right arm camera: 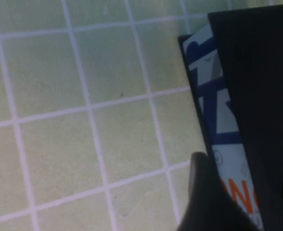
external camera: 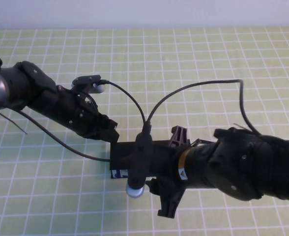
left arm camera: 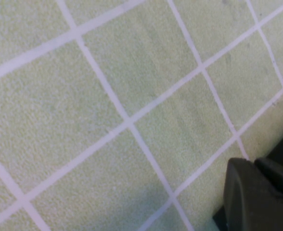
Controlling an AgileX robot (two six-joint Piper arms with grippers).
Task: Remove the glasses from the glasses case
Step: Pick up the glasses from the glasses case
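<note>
The glasses case (external camera: 122,156) lies at the middle of the mat, black lid up and down flat, with a strip of its white front side (external camera: 117,173) showing. The glasses are hidden. My right gripper (external camera: 165,158) reaches in from the right and hangs over the case, its fingers open. In the right wrist view one finger (right arm camera: 204,202) shows beside the white front with blue and orange marks (right arm camera: 218,125). My left gripper (external camera: 111,133) comes from the left and its tip rests at the case's far left corner. The left wrist view shows two dark fingers, closed together.
A green mat with a white grid (external camera: 208,54) covers the table to a pale wall at the back. Black cables (external camera: 198,87) loop above both arms. The right wrist camera (external camera: 137,167) hangs over the case's middle.
</note>
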